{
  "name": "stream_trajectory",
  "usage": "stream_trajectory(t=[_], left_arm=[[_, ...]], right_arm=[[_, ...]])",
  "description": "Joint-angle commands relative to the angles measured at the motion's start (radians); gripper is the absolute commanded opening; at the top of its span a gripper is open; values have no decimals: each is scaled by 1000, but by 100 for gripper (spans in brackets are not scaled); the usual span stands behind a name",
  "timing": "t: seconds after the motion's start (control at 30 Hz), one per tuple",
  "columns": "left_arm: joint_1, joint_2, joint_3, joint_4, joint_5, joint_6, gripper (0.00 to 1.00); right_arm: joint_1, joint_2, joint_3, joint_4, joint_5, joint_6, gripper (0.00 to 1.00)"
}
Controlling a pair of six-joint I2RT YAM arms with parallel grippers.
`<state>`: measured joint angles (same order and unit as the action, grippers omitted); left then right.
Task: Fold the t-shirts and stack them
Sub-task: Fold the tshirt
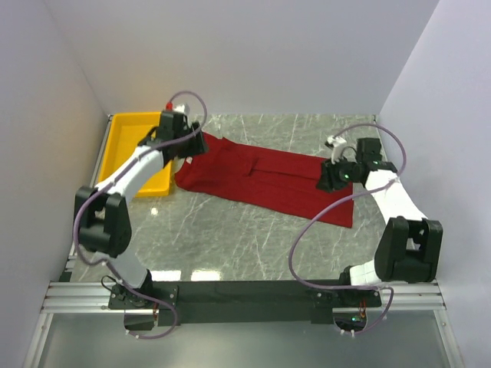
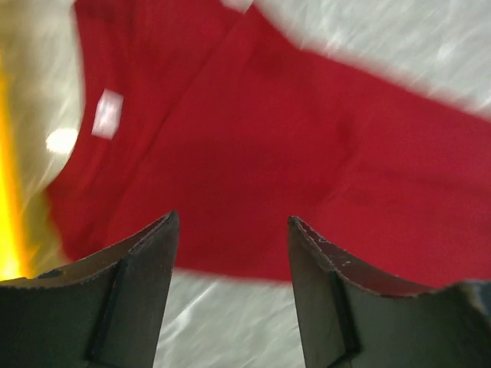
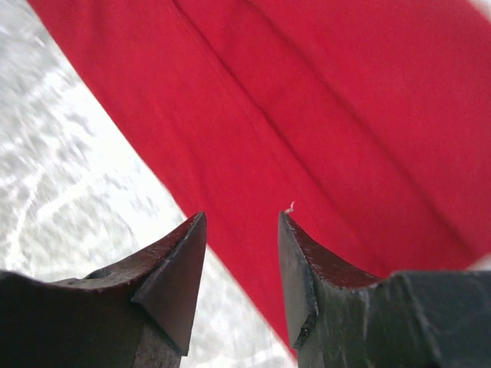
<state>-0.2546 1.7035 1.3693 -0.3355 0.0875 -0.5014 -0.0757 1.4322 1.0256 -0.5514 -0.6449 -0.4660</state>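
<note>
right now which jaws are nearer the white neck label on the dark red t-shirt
Left. Left jaws hover by the white neck label of the dark red t-shirt; right jaws are at its opposite end.

We see our left gripper [image 2: 230, 222] with its two dark fingers held apart in front of the blurred dark red t-shirt [image 2: 291, 153], whose white neck label [image 2: 107, 113] shows upper left, with grey marbled surface [image 2: 222, 322] below and a yellow tray [image 2: 8, 230] at the far left edge.
</note>
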Motion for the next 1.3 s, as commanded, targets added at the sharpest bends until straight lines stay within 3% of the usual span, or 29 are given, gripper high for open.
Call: stream_trajectory(t=[0.0,0.4,0.77,1.07,1.27], left_arm=[[-14,-82,-128,-51,-145,147,64],[-38,37,-145,-86,-298,290,62],[-38,153,-58,-135,-186,304,54],[-38,193,-27,-184,-212,310,46],[-38,193,-10,-203,-230,313,30]], right_arm=[[-73,-61,-35,-116,14,-80,50],[-183,-89,-148,-177,82,-175,50],[-257,-64,-150,-189,82,-192,50],[-276,-56,-142,-197,94,-198,50],[-288,-49,-151,-131,177,-149,49]])
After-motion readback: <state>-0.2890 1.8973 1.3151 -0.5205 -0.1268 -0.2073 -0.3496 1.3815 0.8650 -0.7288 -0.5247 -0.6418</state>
